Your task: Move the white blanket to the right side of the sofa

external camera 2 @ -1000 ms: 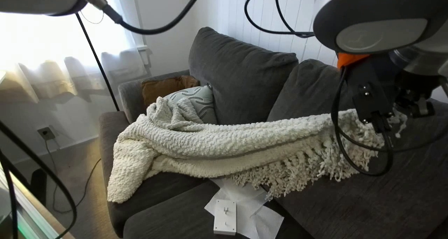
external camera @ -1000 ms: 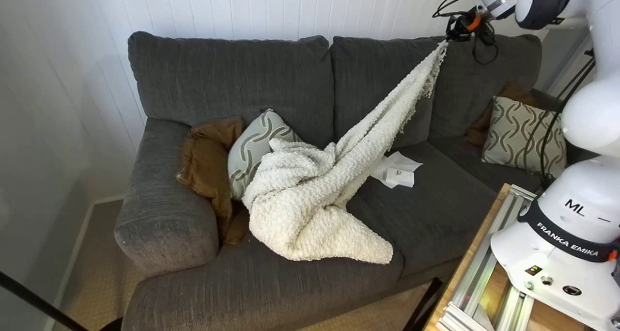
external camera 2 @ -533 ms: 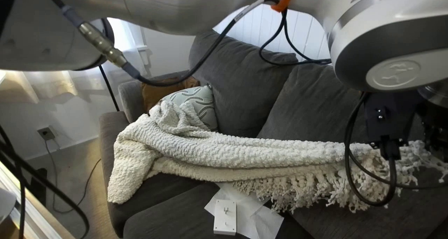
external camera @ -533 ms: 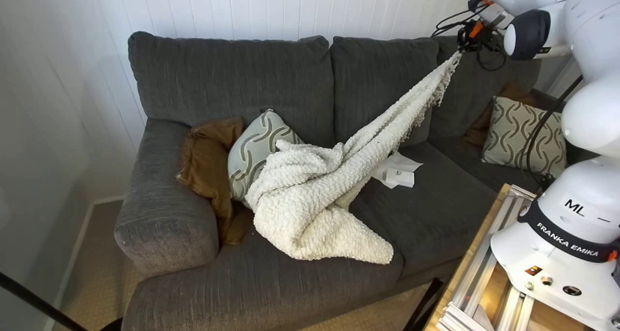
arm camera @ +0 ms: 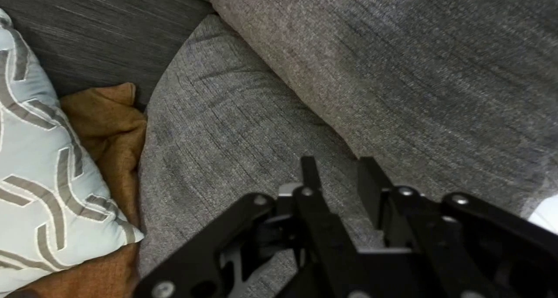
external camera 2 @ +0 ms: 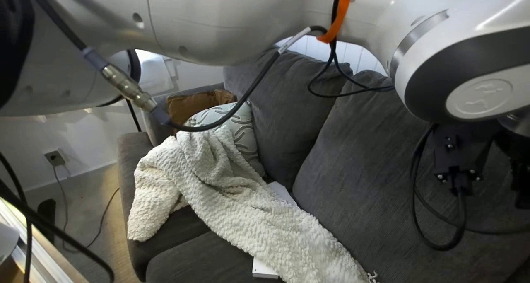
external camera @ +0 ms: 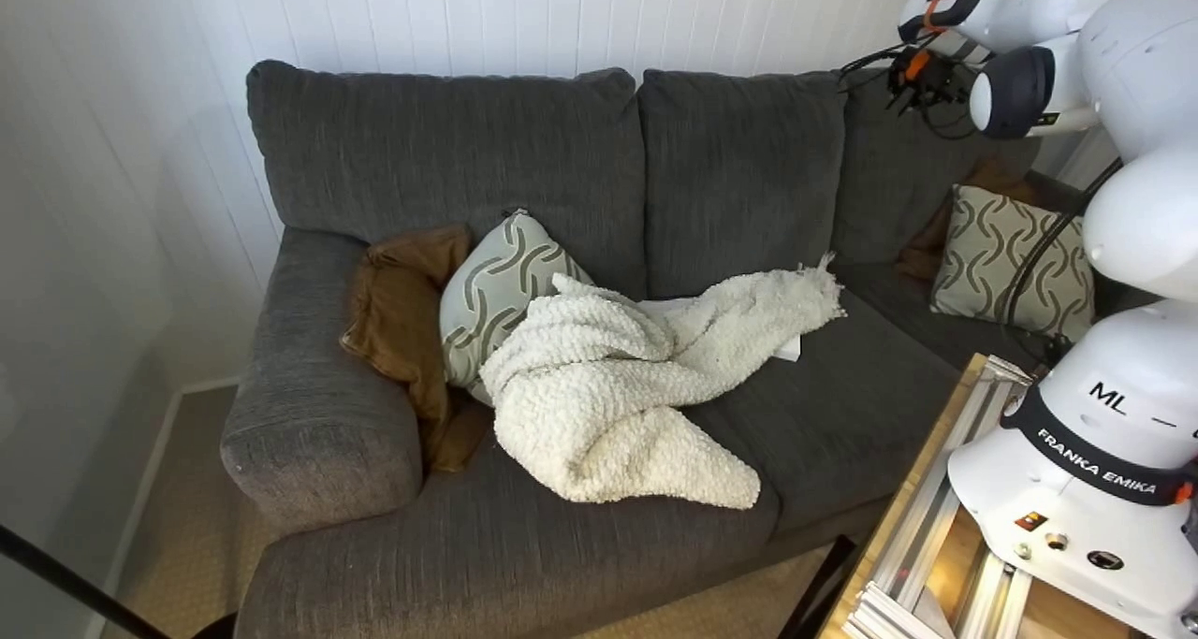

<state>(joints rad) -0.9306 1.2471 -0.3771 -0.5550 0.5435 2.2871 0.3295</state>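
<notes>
Hand (arm camera: 339,172) with its jaws spread, a plain gap between them in the wrist view. In an exterior view it hangs in front of the back of the sofa (external camera: 449,152). White blanket (external camera: 608,386) well apart from the hand, lower and to its left: rumpled over the seat, bumpy knit, fringed end nearest the hand. Far end lies against a patterned pillow (external camera: 501,288); brown pillow (external camera: 402,307) beyond. A flat white piece (external camera 2: 264,269) pokes out from under the blanket's edge. Sofa surface: dark grey weave, fine streaks, the blanket slumped on it in folds. Below the hand, to its right, a second patterned pillow (external camera: 1015,265) by brown fabric (external camera: 1001,181). Lower still, wood-topped bench (external camera: 960,550) bearing the arm's white base (external camera: 1076,508). Behind hand and sofa, white wall (external camera: 524,17), vertical grooves. Well below the hand, far to its left, tan floor (external camera: 201,489). Wall outlet (external camera 2: 54,158) above the floor, likewise far left of the hand in an exterior view.
</notes>
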